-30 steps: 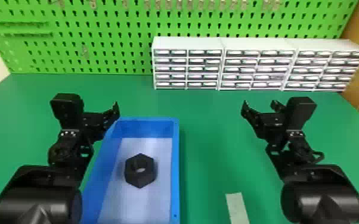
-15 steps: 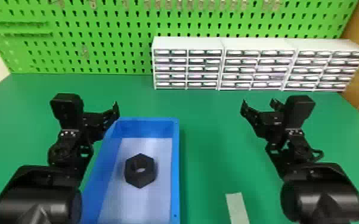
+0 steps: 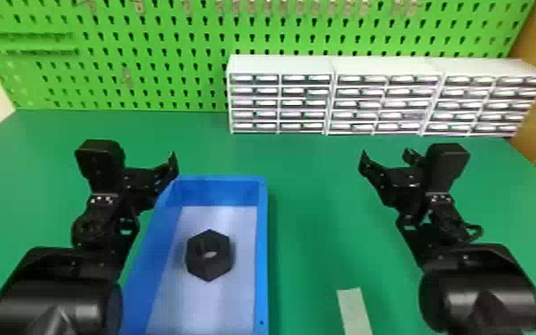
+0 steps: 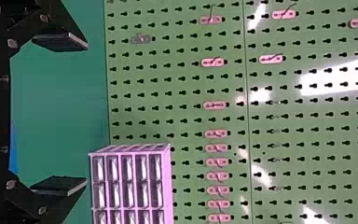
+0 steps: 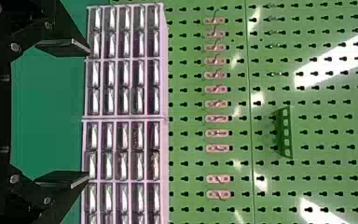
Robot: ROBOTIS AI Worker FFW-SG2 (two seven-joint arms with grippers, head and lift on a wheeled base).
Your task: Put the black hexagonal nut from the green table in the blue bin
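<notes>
From my head view, the black hexagonal nut (image 3: 209,270) lies flat inside the blue rectangular bin (image 3: 261,249) at seven o'clock on the green desk (image 3: 316,214). My left gripper (image 3: 150,157), at nine, and right gripper (image 3: 386,157), at three, have flat black fingers spread wide, gripping nothing.

Can't see the near end of the blue bin (image 3: 261,267), cut off right of the left pincer (image 3: 147,178); can't make out contents of drawers (image 3: 367,104) beyond the right pincer (image 3: 385,157).
</notes>
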